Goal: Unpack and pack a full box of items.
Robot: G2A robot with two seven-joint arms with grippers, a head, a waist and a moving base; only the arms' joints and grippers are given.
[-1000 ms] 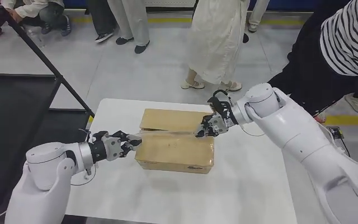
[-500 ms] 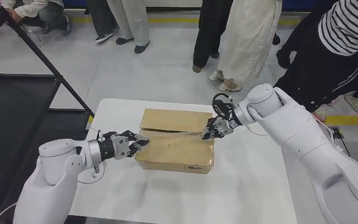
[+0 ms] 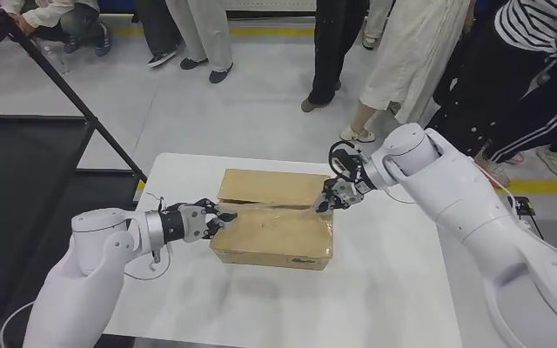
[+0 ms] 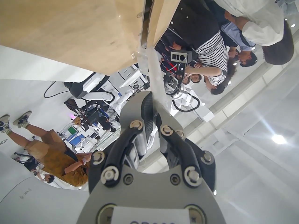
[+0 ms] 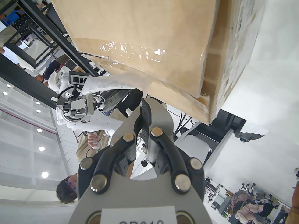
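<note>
The cardboard box (image 3: 271, 228) is sitting near the middle of the white surface (image 3: 392, 287), its long sides running across the robot's front. Its two top flaps are lying shut, meeting along a seam (image 3: 270, 206) that is gaping only slightly at the left end, so nothing of the contents is showing.

A clear tape strip (image 4: 153, 71) is coming away from that left end of the seam. It is running straight into the left tool (image 4: 154, 104), whose pads are pressing together on it and pinching it taut just off the box's edge.

At the opposite end of the seam the right tool (image 5: 145, 106) is hanging just beside the box's top corner, its pads pressing together. A crumpled length of loose tape (image 5: 116, 82) is dangling from the box right next to its tips. I cannot tell whether any of it is caught between them.

Judging from this, the task is only beginning. Unsealing looks like the step in hand, with the tape lifting at both ends but the seam not yet freed. The flaps are waiting to be opened, and all the unpacking and repacking of the items is lying ahead.
</note>
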